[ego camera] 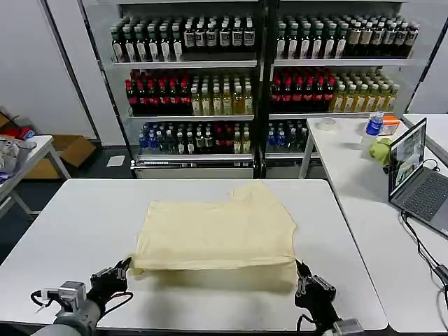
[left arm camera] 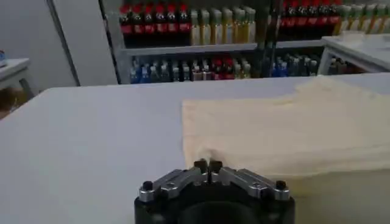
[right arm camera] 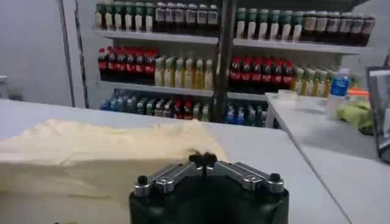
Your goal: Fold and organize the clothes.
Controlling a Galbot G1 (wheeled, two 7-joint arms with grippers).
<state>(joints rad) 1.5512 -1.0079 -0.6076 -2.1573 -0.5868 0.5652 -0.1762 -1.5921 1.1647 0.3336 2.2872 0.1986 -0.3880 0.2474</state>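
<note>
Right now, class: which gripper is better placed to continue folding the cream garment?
Neither clearly. The left gripper sits at the garment's near left corner, the right gripper at its near right corner. Both look shut on the near edge, so a two-armed fold probably suits best.

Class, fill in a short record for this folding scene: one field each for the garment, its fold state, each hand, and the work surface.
garment: pale cream-yellow garment, lying in the middle of the table
fold state: near part doubled over, fold edge facing the robot
left hand: left hand, shut, at the garment's near left corner
right hand: right hand, shut, at the garment's near right corner
surface: white table
</note>
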